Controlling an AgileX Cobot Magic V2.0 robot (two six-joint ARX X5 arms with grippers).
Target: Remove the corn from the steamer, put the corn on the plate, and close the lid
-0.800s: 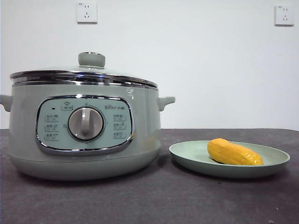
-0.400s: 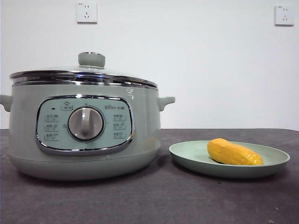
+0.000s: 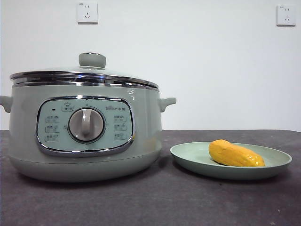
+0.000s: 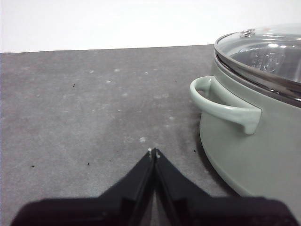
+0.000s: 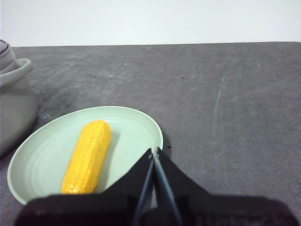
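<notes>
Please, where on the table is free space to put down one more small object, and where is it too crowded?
Bare tabletop lies in front of the steamer and plate, beside the steamer's side handle near the left pincer, and beyond the plate past the right pincer. The narrow gap between steamer and plate is crowded; the corn occupies the plate.

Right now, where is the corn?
In the front view the corn lies on the plate, on the table to the right of the closed steamer.
</notes>
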